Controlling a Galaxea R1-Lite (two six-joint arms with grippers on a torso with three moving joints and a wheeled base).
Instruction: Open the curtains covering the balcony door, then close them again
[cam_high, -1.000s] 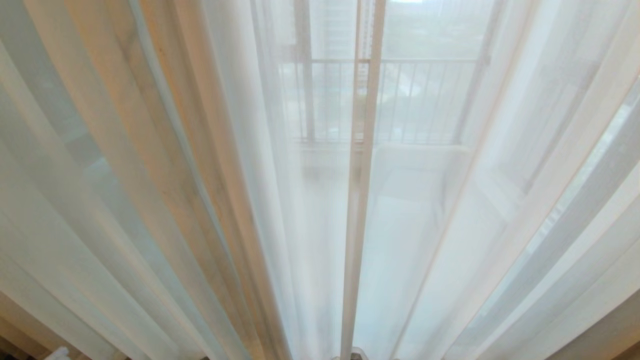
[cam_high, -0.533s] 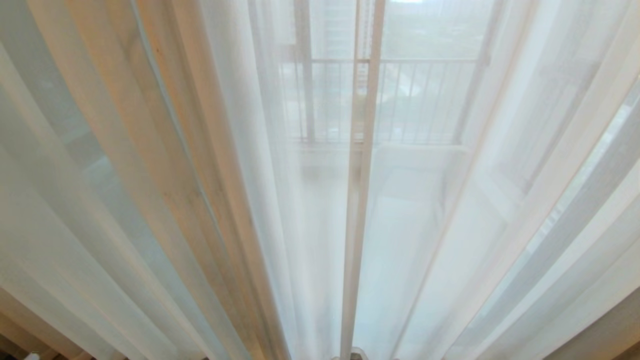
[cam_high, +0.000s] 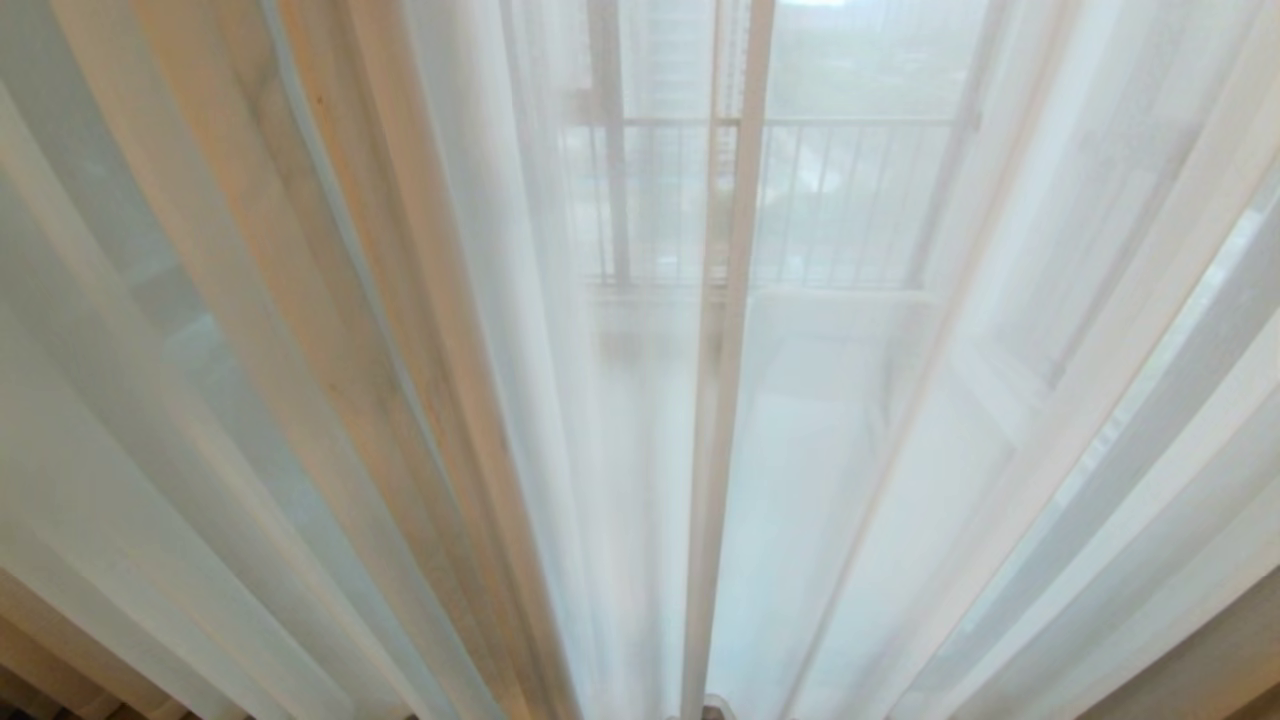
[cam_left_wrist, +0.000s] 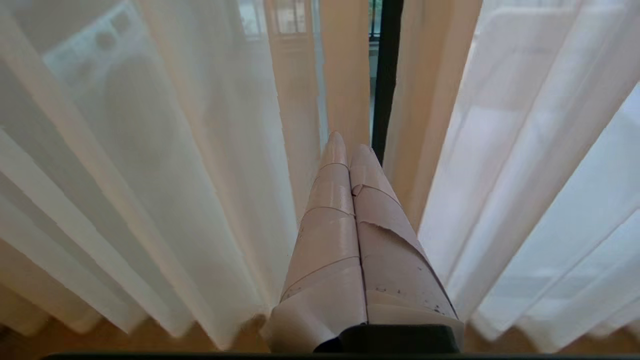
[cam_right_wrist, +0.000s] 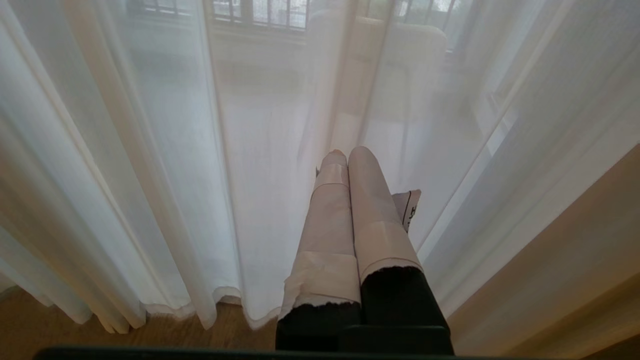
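1. The sheer white see-through curtains (cam_high: 400, 400) with cream-beige hemmed edges hang drawn across the whole head view in long vertical folds. Their two hems meet in a pale vertical seam at centre frame.
2. The balcony door (cam_left_wrist: 387, 75) shows through the sheer fabric, and uncovered only as a dark metal post, top centre of the left wrist view, between two cream hems.
3. The left tool (cam_left_wrist: 350, 150), wrapped in pale tape, has its fingers pressed together on nothing, tips just beside that gap.
4. The right tool (cam_right_wrist: 345, 155) is likewise closed and empty, close to the sheer fabric at centre of its view.
5. Judged from the closed panels and idle tools, either opening has not begun or the curtains are already closed again.
6. If opening is ahead, a tool must part its fingers, catch a hem and sweep sideways.
7. Against the earlier head frames, a small white object at the lower left corner is gone; the curtains hang much the same.
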